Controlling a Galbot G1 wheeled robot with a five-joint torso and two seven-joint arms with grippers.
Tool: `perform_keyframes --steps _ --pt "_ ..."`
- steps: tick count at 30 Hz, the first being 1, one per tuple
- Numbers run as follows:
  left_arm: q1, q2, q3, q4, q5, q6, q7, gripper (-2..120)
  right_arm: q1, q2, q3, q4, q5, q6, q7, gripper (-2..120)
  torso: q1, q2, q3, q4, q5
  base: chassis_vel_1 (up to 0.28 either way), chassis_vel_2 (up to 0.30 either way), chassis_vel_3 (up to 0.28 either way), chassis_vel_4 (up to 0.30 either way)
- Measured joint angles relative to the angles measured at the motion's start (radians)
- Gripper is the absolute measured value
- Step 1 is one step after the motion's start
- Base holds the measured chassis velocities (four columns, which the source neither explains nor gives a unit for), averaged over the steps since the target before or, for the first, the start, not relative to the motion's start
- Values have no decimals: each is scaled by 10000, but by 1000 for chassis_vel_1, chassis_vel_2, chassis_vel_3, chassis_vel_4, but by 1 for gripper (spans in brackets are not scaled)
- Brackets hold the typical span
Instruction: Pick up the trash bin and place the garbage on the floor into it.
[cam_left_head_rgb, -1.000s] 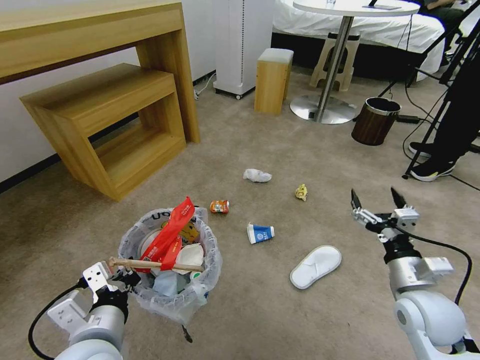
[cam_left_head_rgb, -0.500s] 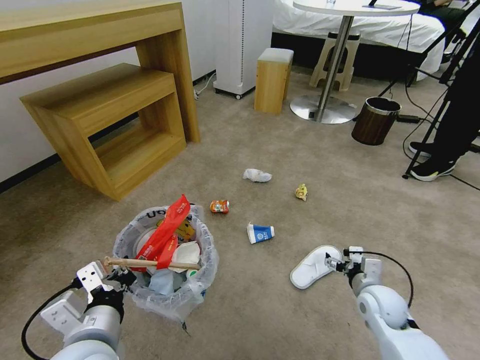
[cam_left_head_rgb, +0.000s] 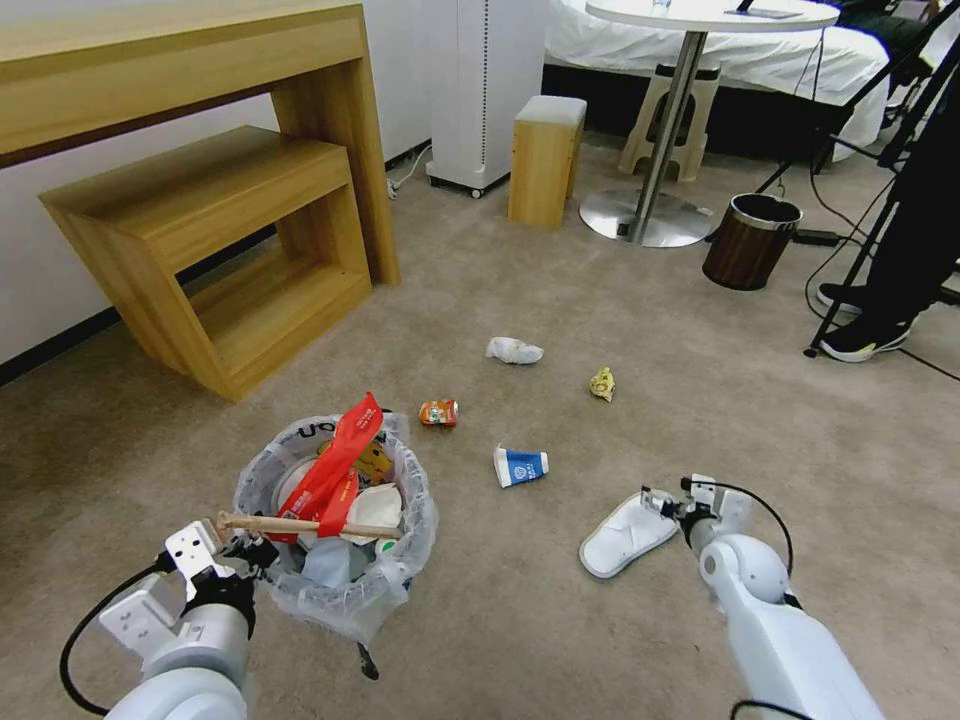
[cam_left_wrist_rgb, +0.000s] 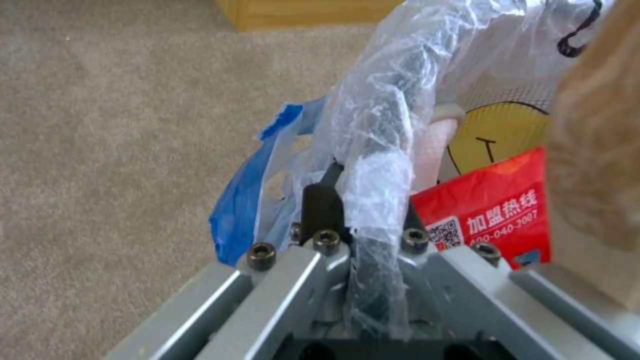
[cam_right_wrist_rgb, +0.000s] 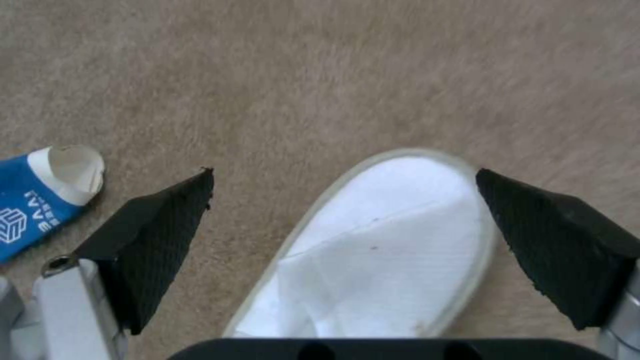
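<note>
- The left gripper (cam_left_head_rgb: 243, 551) was clenched on the rim of the trash bin (cam_left_head_rgb: 335, 520), seemingly lifted off the floor (cam_left_head_rgb: 520, 620).
- A blue-white cup (cam_left_head_rgb: 520, 466) lay between the bin and the slipper.
- The right gripper (cam_left_head_rgb: 668, 500) hung spread wide over the white slipper (cam_left_head_rgb: 625, 533).
</note>
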Motion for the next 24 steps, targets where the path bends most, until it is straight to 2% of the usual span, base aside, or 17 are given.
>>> perform_keyframes --steps 6,9,17,19,20,22,24 --pt "31 29 -72 -4 -6 -19 5 1 510 446 66 -1100 125 -61 59 98 0 0 0 -1 -2 0 0 0 0" --pt "78 9 -76 -46 -5 -36 9 1 691 684 137 -1645 106 -124 86 84 0 -1 -1 -1 -2 0 0 0 0" --pt "141 -24 -58 -138 41 -44 11 1 770 791 270 -1991 53 -149 88 66 0 0 -1 -2 -2 0 0 0 0" --pt "161 -42 -26 -188 77 -45 3 1 711 756 295 -1990 41 -151 54 59 0 -1 -1 -1 -2 0 0 0 0" --pt "171 -55 -6 -216 97 -45 -6 1 665 721 313 -1985 13 -153 8 51 0 0 -1 -2 -1 0 0 0 0" --pt "180 -62 11 -235 112 -45 -12 1 644 697 324 -1984 -12 -153 -26 47 0 0 -1 -2 -1 0 0 0 0" --pt "198 -79 53 -272 175 -45 -26 1 589 614 365 -1995 -88 -152 -116 37 0 0 -1 -2 -2 0 0 0 0"
